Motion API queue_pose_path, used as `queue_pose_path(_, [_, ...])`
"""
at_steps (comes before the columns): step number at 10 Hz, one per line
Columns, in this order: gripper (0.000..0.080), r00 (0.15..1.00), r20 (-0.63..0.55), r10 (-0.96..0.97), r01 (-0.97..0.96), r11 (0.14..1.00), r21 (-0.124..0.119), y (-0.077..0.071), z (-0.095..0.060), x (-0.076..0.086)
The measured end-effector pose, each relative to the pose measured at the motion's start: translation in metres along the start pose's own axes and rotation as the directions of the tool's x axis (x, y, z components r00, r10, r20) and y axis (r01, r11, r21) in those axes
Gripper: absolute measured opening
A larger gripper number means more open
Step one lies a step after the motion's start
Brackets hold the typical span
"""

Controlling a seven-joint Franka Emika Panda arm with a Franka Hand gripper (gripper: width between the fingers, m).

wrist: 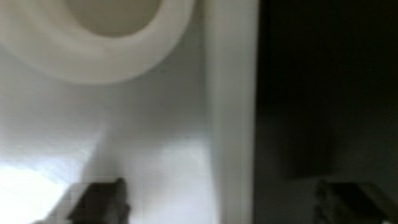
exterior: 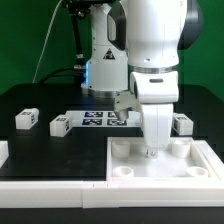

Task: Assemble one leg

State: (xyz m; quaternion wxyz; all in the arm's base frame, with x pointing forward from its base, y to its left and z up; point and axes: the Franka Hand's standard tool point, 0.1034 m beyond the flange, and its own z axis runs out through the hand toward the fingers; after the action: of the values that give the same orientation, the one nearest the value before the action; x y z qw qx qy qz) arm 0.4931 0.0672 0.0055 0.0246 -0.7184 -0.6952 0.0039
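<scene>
The large white slab point(exterior: 160, 162) with round corner sockets lies at the front of the exterior view's right. My gripper point(exterior: 152, 151) points straight down over its far middle part, just above or touching its surface. In the wrist view the slab point(wrist: 160, 120) fills most of the picture, with one round socket point(wrist: 121, 28) close by and the slab's edge against the black table. My gripper point(wrist: 224, 203) is open, with its dark fingertips point(wrist: 93, 203) wide apart and the slab's raised edge between them. Three small white tagged legs stand on the table: two at the left point(exterior: 27, 119) point(exterior: 58, 124) and one at the right point(exterior: 181, 124).
The marker board point(exterior: 100, 118) lies on the black table behind the slab, between the legs. A low white wall point(exterior: 50, 172) runs along the front at the exterior view's left and meets the slab. The robot's base point(exterior: 100, 60) stands at the back.
</scene>
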Motion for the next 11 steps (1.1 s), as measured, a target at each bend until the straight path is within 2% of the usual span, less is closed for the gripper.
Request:
queue_pose_path(1, [0.0638,1.0,0.0,0.0,0.0,1.0,0.0,0.0,0.0,0.0])
queue_pose_path(4, [0.0649,1.0,0.0,0.002,-0.002,1.0,0.0,0.0,0.0,0.0])
queue_pose_path(5, [0.0649,0.997,0.003,0.071,-0.071,0.997,-0.005,-0.005,-0.008,0.001])
queue_pose_path(7, [0.0649,0.988,0.011,0.157,-0.156,0.987,-0.03,-0.023,-0.035,0.009])
queue_pose_path(8, [0.0649,0.975,0.014,0.224,-0.223,0.974,-0.034,-0.03,-0.043,0.012])
queue_pose_path(9, [0.0649,0.961,0.021,0.277,-0.276,0.961,-0.03,-0.034,-0.047,0.015])
queue_pose_path(11, [0.0649,0.945,0.018,0.326,-0.326,0.945,-0.025,-0.034,-0.043,0.013])
